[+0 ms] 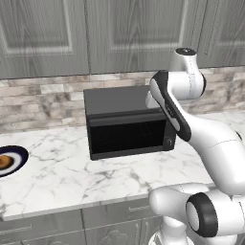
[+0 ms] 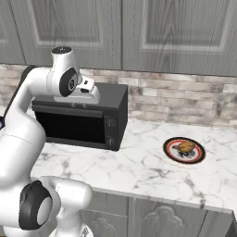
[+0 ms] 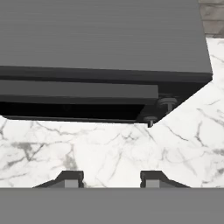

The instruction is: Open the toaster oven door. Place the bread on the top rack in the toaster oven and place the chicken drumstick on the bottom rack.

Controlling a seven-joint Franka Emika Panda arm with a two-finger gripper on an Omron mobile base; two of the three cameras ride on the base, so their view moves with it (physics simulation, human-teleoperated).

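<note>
The black toaster oven stands on the marble counter against the wall, and its door with the dark glass is closed. My gripper hovers open above the oven's front top edge near its right end, with nothing between the fingertips. Below it in the hand view lie the oven's top and the door's upper strip. The bread rests on a plate at the far left. The chicken drumstick lies on a plate to the oven's right. The racks are hidden behind the glass.
The bread's plate has a blue rim, and the drumstick's plate has a dark red one. Two knobs sit at the oven front's right side. Grey cabinets hang above, over a stone backsplash.
</note>
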